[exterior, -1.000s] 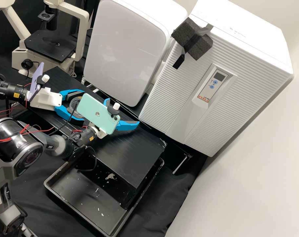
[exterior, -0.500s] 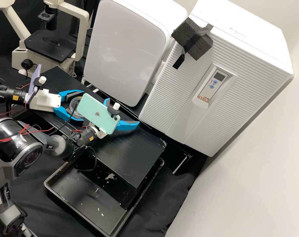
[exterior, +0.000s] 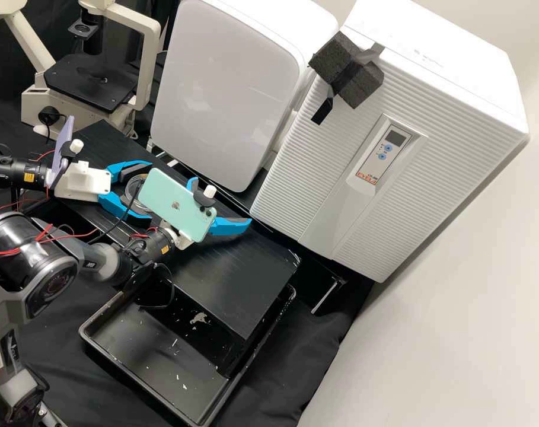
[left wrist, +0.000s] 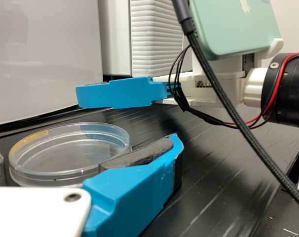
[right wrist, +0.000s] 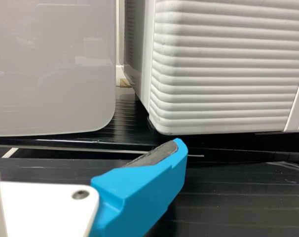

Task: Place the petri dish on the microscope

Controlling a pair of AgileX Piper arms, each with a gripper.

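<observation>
Well, taking the petri dish (exterior: 134,191) as the centre of a clock in the high view, there's a fair bit of print around: a white label (exterior: 366,177) with red lettering sits under the control panel (exterior: 386,148) of a big ribbed white cabinet (exterior: 322,172), between two and three o'clock. That panel has a small grey display and two blue buttons. A yellow label marks each of the two arms, and the mint phone (exterior: 175,204) carries a fruit-shaped logo.

The counter (exterior: 239,284) is black with fine straight lines, and its end stands over a black tray (exterior: 133,379) at six o'clock, which holds scattered pale flecks. Black cloth (exterior: 73,385) spreads at seven, a pale wall (exterior: 459,332) rises at four, and a rounded white unit (exterior: 227,89) stands between one and two. Grey foam (exterior: 347,70) is taped to the cabinet's edge.

Counting up: one dish, one cream microscope (exterior: 147,65) at eleven o'clock, one tray, two phones (mint and lilac (exterior: 61,151)), two hands. The left hand (exterior: 150,191) has its blue fingers apart, one either side of the clear dish over the counter; whether the pads touch it, I can't tell. The right hand (exterior: 222,200), just past three o'clock, has its fingers spread wide.
</observation>
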